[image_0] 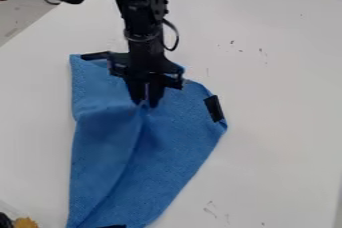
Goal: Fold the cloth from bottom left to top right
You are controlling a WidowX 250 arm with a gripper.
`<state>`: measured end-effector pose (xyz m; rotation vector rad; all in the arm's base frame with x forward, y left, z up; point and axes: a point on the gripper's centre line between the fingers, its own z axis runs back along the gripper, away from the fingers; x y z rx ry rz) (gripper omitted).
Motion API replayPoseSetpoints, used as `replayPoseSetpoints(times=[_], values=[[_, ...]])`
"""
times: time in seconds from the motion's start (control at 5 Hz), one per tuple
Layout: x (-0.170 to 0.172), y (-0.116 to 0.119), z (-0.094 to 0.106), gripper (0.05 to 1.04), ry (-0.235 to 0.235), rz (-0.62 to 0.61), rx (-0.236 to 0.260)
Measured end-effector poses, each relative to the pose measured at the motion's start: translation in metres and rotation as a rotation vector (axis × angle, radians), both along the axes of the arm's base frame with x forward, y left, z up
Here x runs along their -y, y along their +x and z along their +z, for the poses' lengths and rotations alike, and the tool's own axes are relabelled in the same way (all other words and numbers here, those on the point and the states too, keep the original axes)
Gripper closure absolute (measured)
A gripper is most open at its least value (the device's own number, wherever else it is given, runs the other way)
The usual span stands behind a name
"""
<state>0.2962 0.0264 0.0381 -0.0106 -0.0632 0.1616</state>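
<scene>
Camera view: the gripper (147, 103) is nearly closed on a pinch of the blue cloth (174, 137), which lies rumpled beneath it on the white table (280, 112) and should handle light and floppy, best held close to the corner being folded

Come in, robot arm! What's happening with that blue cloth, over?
Gripper down, pinching blue cloth toward its upper part. Long crease running down from the pinch. Black strip at cloth's right edge, possibly in the way.

Tool (147, 103) on blue cloth (107, 147)
</scene>
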Motion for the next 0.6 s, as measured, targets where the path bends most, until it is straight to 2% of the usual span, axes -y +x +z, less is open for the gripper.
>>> replayPoseSetpoints(times=[0.2,0.4,0.6], values=[[0.0195,0.0133,0.0071,0.268,-0.007,0.098,0.020],[0.0233,0.0205,0.0168,0.076,0.035,0.065,0.025],[0.0174,0.0188,0.0139,0.076,0.082,-0.061,0.035]])
